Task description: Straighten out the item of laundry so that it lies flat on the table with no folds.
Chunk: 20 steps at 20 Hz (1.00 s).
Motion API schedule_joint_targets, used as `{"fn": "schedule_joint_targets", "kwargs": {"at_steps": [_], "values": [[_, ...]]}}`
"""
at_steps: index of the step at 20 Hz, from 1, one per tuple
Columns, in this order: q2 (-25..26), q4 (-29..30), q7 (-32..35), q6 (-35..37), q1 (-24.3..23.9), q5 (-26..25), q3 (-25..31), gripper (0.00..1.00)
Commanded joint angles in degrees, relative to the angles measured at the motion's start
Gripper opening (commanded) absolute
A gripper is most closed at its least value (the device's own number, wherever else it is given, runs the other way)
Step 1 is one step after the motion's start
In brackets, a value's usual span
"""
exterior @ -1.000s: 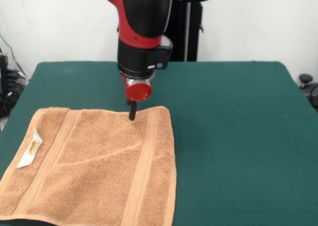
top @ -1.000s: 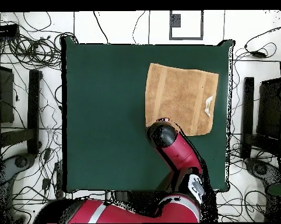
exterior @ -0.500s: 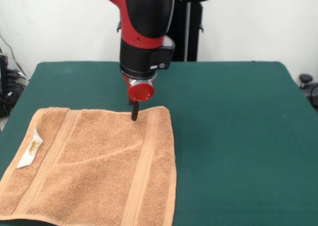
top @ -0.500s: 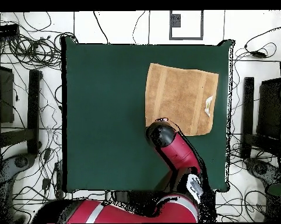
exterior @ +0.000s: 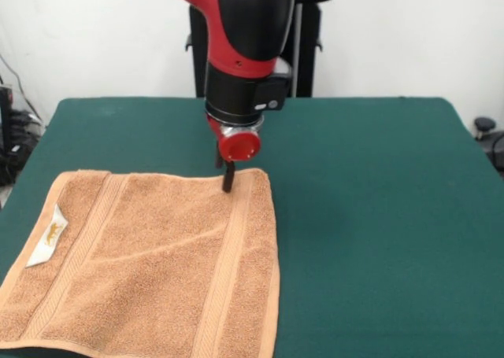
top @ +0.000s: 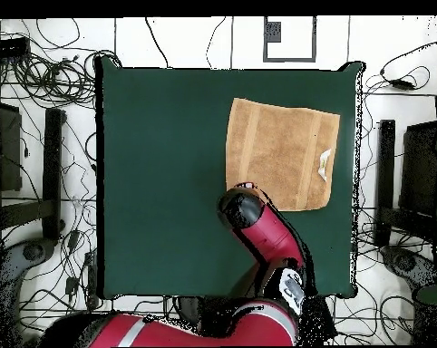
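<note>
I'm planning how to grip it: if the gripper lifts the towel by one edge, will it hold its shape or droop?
The towel would probably droop: it is thin terry that lies limp on the table and shows a soft diagonal crease. It looks light for its area. Its looped pile on the felt-like cover suggests it would drag rather than slide if the gripper pushed it.

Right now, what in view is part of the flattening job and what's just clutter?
Job:
towel, spread out, faint crease across it
green table
gripper at the towel's far edge

Clutter:
cables on the floor
black stand behind the arm
</note>
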Motion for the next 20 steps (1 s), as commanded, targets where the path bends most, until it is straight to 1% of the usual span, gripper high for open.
{"fn": "schedule_joint_targets", "kwargs": {"at_steps": [1,12,18,20], "values": [[2.66,-2.60,12.11,4.35,3.01,0.71,4.43,1.00],[3.01,-2.60,11.90,3.54,3.01,1.14,5.14,1.00],[3.47,-2.43,11.34,2.27,2.13,1.20,6.37,1.00],[4.56,-3.01,10.78,0.97,1.27,1.18,7.31,1.00]]}}
